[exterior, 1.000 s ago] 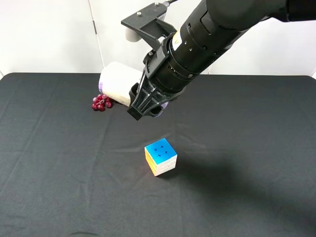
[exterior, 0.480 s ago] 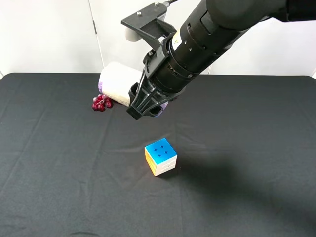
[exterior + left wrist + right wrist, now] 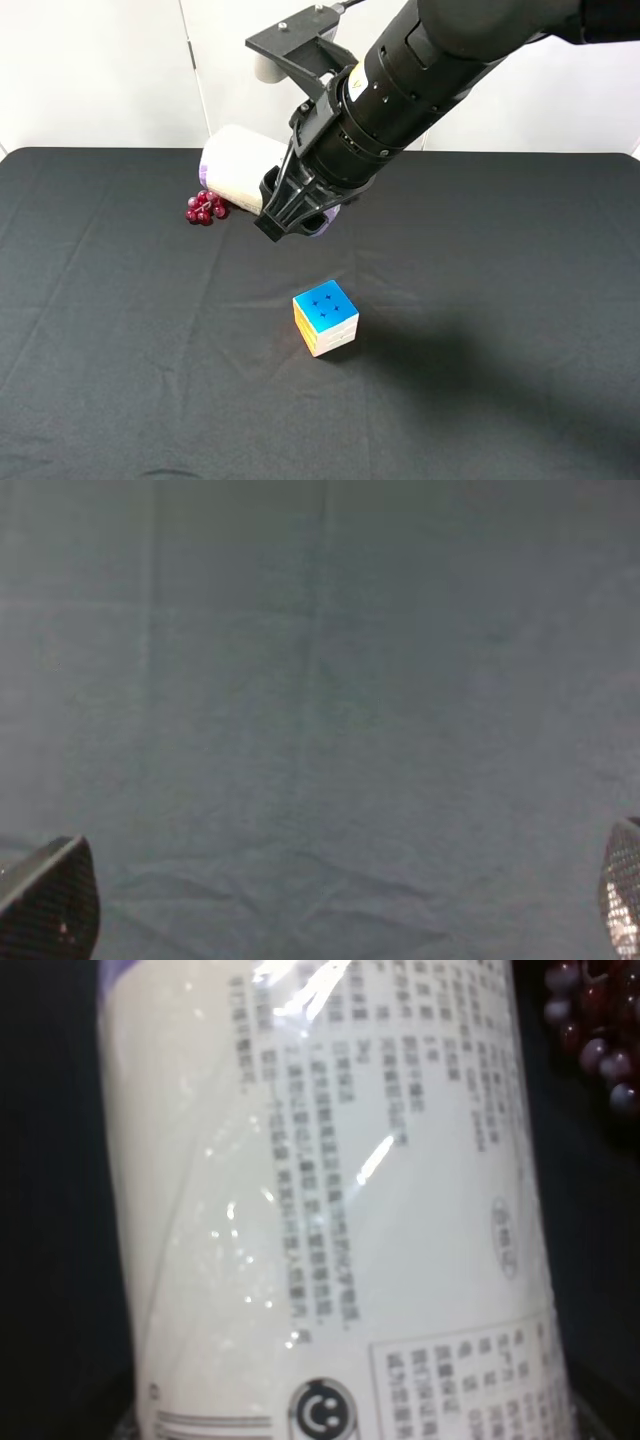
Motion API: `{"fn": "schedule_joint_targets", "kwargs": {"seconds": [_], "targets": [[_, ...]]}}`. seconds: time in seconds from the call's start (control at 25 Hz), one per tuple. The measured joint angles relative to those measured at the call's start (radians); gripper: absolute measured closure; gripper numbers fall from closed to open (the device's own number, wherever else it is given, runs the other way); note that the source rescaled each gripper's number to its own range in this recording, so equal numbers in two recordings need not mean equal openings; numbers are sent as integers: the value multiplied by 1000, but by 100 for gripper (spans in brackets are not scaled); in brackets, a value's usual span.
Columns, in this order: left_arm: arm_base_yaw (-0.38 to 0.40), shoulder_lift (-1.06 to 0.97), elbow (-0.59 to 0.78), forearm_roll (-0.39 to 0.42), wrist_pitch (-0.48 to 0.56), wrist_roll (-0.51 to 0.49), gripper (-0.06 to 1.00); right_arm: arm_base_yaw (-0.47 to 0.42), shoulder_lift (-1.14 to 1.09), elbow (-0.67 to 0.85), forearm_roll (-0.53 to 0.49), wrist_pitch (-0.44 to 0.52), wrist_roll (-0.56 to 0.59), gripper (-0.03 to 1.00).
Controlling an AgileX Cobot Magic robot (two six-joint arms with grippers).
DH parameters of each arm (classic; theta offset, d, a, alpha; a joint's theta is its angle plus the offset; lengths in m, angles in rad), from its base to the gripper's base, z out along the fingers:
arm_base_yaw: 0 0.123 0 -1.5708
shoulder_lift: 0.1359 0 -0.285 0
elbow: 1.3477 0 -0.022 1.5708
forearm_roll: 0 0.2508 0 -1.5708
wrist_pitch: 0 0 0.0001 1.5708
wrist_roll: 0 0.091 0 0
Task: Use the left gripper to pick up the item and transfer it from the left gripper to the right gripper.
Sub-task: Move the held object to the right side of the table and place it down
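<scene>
Exterior high: right gripper [image 3: 287, 228], closed, hangs at the item [image 3: 235, 165], perhaps touching; left gripper [image 3: 335, 905] out of view; open cloth [image 3: 500, 300] surrounds cube [image 3: 325, 318].

I work over a wide table [image 3: 100, 380] covered from edge to edge in a matte black cloth [image 3: 520, 250]. Behind its far edge stands a plain white wall [image 3: 90, 70], crossed by a thin vertical seam [image 3: 193, 70] left of centre. The light is bright and even. It leaves one soft, blurred shadow [image 3: 480, 360] on the cloth, right of centre on the near side. Seen close from my left wrist, the cloth looks grey, with faint creases [image 3: 300, 880].
</scene>
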Motion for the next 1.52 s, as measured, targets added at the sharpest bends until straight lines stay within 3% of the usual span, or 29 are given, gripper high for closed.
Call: {"fn": "schedule_joint_targets", "kwargs": {"seconds": [0.52, 0.88, 1.36, 1.52], "targets": [[-130, 0, 6, 17, -5, -21, -6, 0, 0, 0, 0, -8, 1, 94], [-134, 0, 42, -22, -79, -21, -6, 0, 0, 0, 0, -8, 3, 94], [-134, -4, 42, -25, -84, -21, -6, 0, 0, 0, 0, -8, 3, 94], [-134, -87, 42, -25, -85, -21, -6, 0, 0, 0, 0, -8, 16, 94]]}}
